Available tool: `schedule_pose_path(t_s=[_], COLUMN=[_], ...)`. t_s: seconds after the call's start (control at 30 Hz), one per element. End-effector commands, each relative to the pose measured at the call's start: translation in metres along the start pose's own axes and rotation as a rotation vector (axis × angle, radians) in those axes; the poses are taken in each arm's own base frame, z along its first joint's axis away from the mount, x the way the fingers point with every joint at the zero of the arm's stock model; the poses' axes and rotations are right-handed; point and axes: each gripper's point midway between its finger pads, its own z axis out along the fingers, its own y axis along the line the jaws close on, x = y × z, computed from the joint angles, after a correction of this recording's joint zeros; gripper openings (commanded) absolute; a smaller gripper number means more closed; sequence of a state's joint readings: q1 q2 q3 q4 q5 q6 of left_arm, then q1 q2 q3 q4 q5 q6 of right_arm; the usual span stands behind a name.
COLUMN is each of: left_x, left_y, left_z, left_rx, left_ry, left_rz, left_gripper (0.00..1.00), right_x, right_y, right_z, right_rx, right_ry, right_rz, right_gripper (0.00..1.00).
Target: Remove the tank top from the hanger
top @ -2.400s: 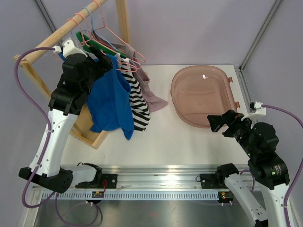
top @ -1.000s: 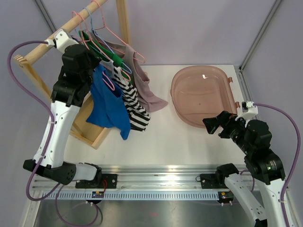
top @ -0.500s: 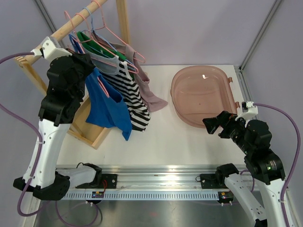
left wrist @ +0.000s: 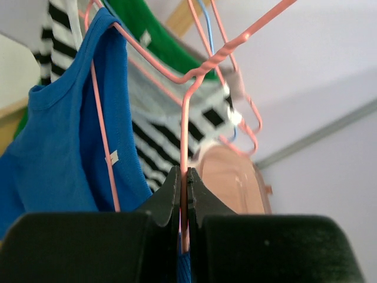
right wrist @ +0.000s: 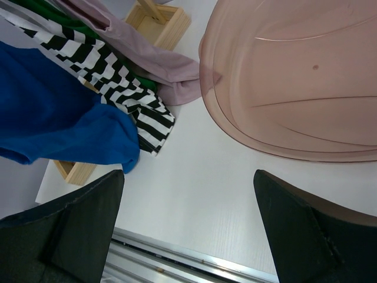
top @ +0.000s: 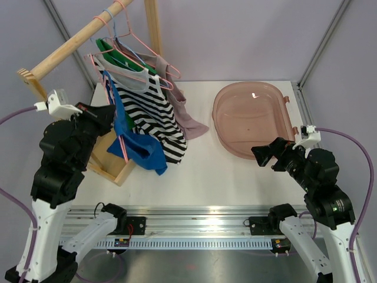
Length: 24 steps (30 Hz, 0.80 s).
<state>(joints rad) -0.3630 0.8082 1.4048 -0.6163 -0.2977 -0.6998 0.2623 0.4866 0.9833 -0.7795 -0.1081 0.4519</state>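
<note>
My left gripper [left wrist: 181, 177] is pinched tight on the thin pink hanger [left wrist: 185, 118]; the wire runs straight up out of the jaws; the blue top [left wrist: 59, 153] hangs on that hanger, just left of the jaws, with its long side going down; so the left gripper is the near one. My right gripper [right wrist: 185, 177] is wide apart and holds nothing, well away by the tub [top: 253, 118]. I count four tops, one tub and one rack [top: 65, 48]; the hangers are too tangled to count.

Bright, even light; blurred wrist foregrounds.
</note>
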Motion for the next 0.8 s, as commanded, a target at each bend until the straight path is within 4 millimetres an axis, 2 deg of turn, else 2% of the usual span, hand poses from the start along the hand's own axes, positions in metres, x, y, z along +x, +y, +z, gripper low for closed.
schedule_pose_path(t_s=[0.0, 0.03, 0.1, 0.13, 0.17, 0.23, 0.27, 0.3, 0.37, 0.4, 0.43, 0.47, 0.53, 0.57, 0.6, 0.63, 0.67, 0.7, 0.77], left_x=[0.023, 0.031, 0.042, 0.054, 0.054, 0.076, 0.092, 0.108, 0.141, 0.152, 0.158, 0.174, 0.184, 0.188, 0.2, 0.201, 0.203, 0.209, 0.201], left_y=[-0.014, -0.006, 0.0, 0.007, 0.008, 0.002, 0.007, 0.001, 0.009, 0.005, 0.005, 0.01, 0.014, 0.014, 0.018, 0.013, 0.009, 0.009, -0.004], left_z=[-0.028, -0.042, -0.058, -0.065, -0.078, -0.096, -0.103, -0.117, -0.127, -0.142, -0.146, -0.15, -0.155, -0.155, -0.157, -0.156, -0.157, -0.16, -0.158], left_rx=[0.149, 0.154, 0.172, 0.17, 0.2, 0.288, 0.294, 0.376, 0.416, 0.486, 0.516, 0.532, 0.557, 0.564, 0.574, 0.616, 0.639, 0.665, 0.728], left_ry=[0.11, 0.135, 0.179, 0.219, 0.223, 0.334, 0.406, 0.492, 0.63, 0.688, 0.713, 0.775, 0.803, 0.816, 0.867, 0.866, 0.882, 0.911, 0.861], left_rz=[-0.005, 0.004, 0.028, 0.041, 0.057, 0.077, 0.088, 0.096, 0.099, 0.087, 0.082, 0.067, 0.057, 0.048, 0.025, 0.018, -0.01, -0.031, -0.054], left_gripper=[0.0, 0.0, 0.0, 0.0, 0.0, 0.0, 0.0, 0.0, 0.0, 0.0, 0.0, 0.0, 0.0, 0.0, 0.0, 0.0, 0.0, 0.0, 0.0], right_x=[-0.019, -0.019, -0.016, -0.015, -0.014, -0.007, -0.006, 0.002, 0.004, 0.015, 0.019, 0.023, 0.033, 0.032, 0.044, 0.058, 0.061, 0.073, 0.089], right_y=[0.027, 0.03, 0.04, 0.044, 0.057, 0.069, 0.085, 0.086, 0.096, 0.091, 0.092, 0.091, 0.099, 0.104, 0.106, 0.119, 0.125, 0.128, 0.143], right_z=[-0.002, -0.002, 0.0, 0.001, -0.001, 0.005, 0.003, 0.014, 0.022, 0.035, 0.039, 0.047, 0.051, 0.055, 0.061, 0.059, 0.065, 0.074, 0.079], right_rx=[-0.12, -0.14, -0.198, -0.226, -0.301, -0.375, -0.474, -0.483, -0.55, -0.535, -0.54, -0.54, -0.571, -0.585, -0.588, -0.626, -0.618, -0.602, -0.592], right_ry=[-0.042, -0.039, -0.019, -0.01, 0.001, 0.047, 0.065, 0.117, 0.144, 0.194, 0.207, 0.203, 0.223, 0.201, 0.233, 0.271, 0.252, 0.276, 0.264], right_rz=[-0.041, -0.052, -0.072, -0.078, -0.088, -0.059, -0.057, 0.011, 0.047, 0.104, 0.115, 0.127, 0.126, 0.122, 0.129, 0.116, 0.099, 0.09, 0.054], right_gripper=[1.0, 0.99, 0.99, 1.0, 0.99, 0.99, 1.0, 0.99, 0.99, 0.99, 0.99, 1.0, 1.0, 0.99, 1.0, 1.0, 1.0, 0.99, 1.0])
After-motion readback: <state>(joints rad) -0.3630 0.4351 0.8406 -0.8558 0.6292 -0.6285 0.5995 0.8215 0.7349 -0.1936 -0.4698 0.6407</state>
